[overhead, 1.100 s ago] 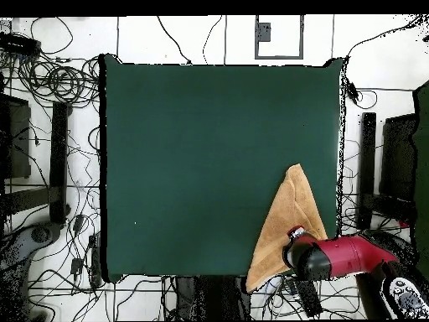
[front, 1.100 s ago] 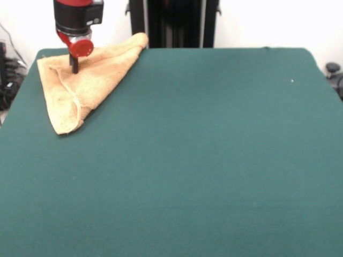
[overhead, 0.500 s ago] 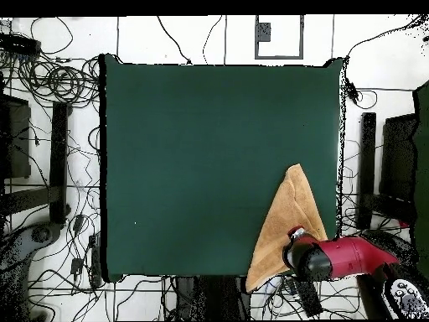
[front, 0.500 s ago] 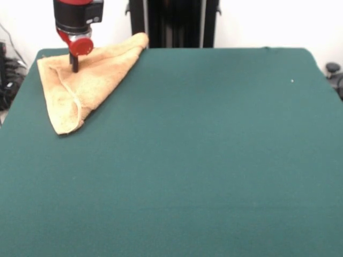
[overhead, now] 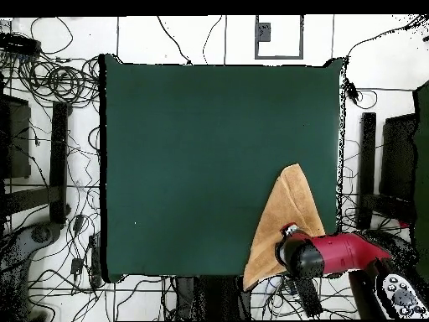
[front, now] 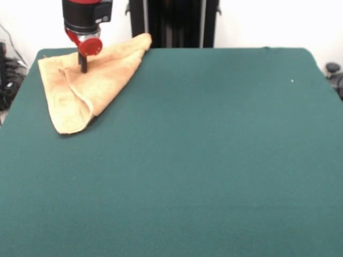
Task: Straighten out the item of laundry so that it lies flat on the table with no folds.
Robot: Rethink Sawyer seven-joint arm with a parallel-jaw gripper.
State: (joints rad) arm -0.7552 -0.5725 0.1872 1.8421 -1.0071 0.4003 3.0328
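The item of laundry point(front: 102, 80) is an orange-tan towel folded into a rough triangle at the far left corner of the green table point(front: 214, 160). One tip of it reaches past the table's far edge. My gripper point(front: 83, 68) comes straight down onto the towel's upper left part, its dark fingers together and pinching the cloth. A raised crease runs from there toward the near tip. In the overhead view the towel point(overhead: 285, 205) lies at the bottom right of the table point(overhead: 193, 151), and the red arm's head point(overhead: 297, 256) covers the gripper and part of the cloth.
The table's left edge point(front: 21, 91) and far edge run close beside the towel. Cables and black stands point(overhead: 59, 159) ring the table on the floor. A black column point(front: 174, 24) stands behind the far edge.
My gripper has shifted a little to the right in the front view. The towel has moved with it, and its crease has shifted right too.
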